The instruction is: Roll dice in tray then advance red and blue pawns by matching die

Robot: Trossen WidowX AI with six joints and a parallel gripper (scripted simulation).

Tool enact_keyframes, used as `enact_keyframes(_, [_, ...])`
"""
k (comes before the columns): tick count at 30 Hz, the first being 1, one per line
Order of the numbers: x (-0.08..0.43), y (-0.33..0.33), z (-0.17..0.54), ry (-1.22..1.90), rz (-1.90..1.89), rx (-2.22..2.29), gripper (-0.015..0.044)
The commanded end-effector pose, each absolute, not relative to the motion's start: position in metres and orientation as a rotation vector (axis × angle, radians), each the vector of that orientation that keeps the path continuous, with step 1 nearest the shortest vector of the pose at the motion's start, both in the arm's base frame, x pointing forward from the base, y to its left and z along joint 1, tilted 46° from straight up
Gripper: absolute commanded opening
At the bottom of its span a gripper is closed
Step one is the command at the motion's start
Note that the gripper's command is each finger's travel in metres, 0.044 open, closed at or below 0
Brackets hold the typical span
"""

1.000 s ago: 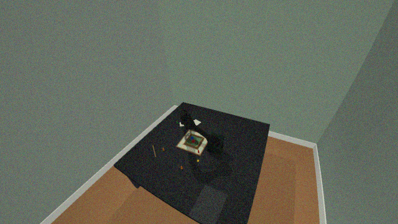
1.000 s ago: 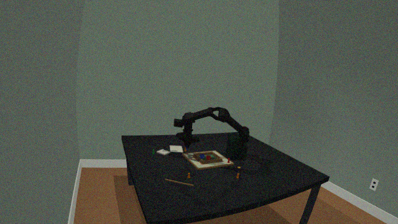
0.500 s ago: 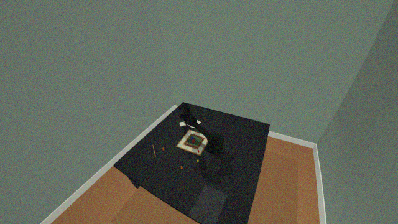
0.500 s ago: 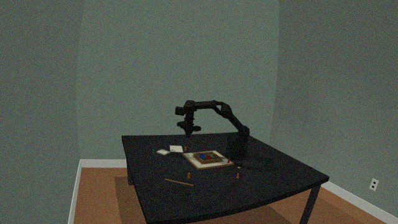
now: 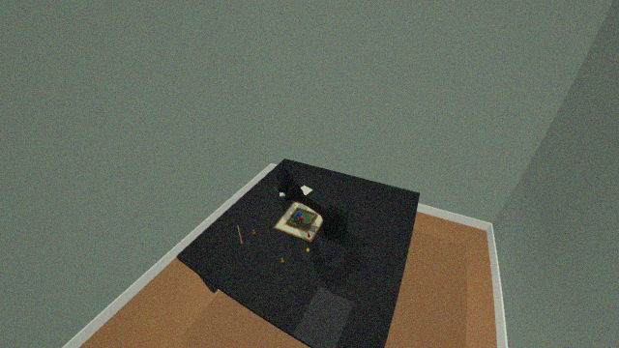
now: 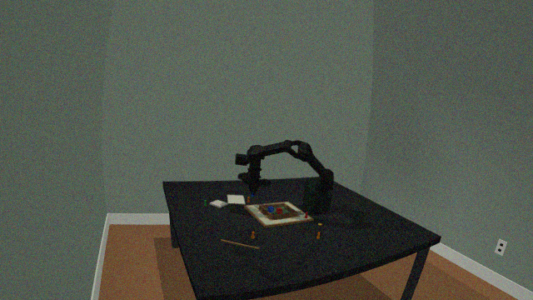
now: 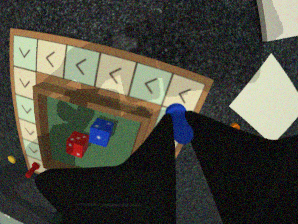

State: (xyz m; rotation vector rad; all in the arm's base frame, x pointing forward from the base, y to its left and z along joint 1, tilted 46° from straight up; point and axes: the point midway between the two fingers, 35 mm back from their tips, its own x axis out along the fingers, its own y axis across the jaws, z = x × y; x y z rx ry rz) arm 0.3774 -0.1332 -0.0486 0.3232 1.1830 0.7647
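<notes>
The blue pawn point(image 6: 252, 195) point(image 7: 181, 125) is between the fingertips of the gripper point(image 5: 290, 189) point(image 6: 253, 192) point(image 7: 177, 117), clenched on it near the far edge of the surface point(image 5: 348, 271) point(image 6: 333, 258) point(image 7: 210, 30) in the exterior view. It seems raised off the game board point(image 5: 290, 230) point(image 6: 258, 217) point(image 7: 81, 66), presumably so it can travel over the squares without scraping. Within the board, the tray point(image 5: 298, 227) point(image 6: 274, 218) point(image 7: 41, 120) keeps the blue die point(image 5: 298, 215) point(image 6: 271, 209) point(image 7: 101, 132) and red die point(image 5: 301, 219) point(image 6: 279, 211) point(image 7: 78, 144) off the track; both are down, so the rolling looks finished. Their top faces are too grainy to count surely. The red pawn point(image 5: 309, 235) point(image 6: 306, 215) point(image 7: 32, 170) stands at the board's corner towards the surface's right edge, likely awaiting its turn or already placed. Further out, a thin stick point(image 5: 240, 234) point(image 6: 240, 244) lies towards the near left corner, and a white block point(image 5: 307, 189) point(image 6: 236, 199) sits towards the far left corner; both should stay put. Next comes setting the pawn upright on its counted square, following the arrows; a loose grip could tip it.
</notes>
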Motion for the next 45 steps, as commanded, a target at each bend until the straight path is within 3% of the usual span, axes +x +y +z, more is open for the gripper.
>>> enact_keyframes(1, [0.379, -0.112, -0.051, 1.179, 0.767, 0.328, 0.0])
enact_keyframes(37, [0.388, -0.064, -0.09, 1.177, 0.771, 0.331, 0.0])
enact_keyframes(45, [0.39, -0.069, -0.085, 1.17, 0.768, 0.318, 0.021])
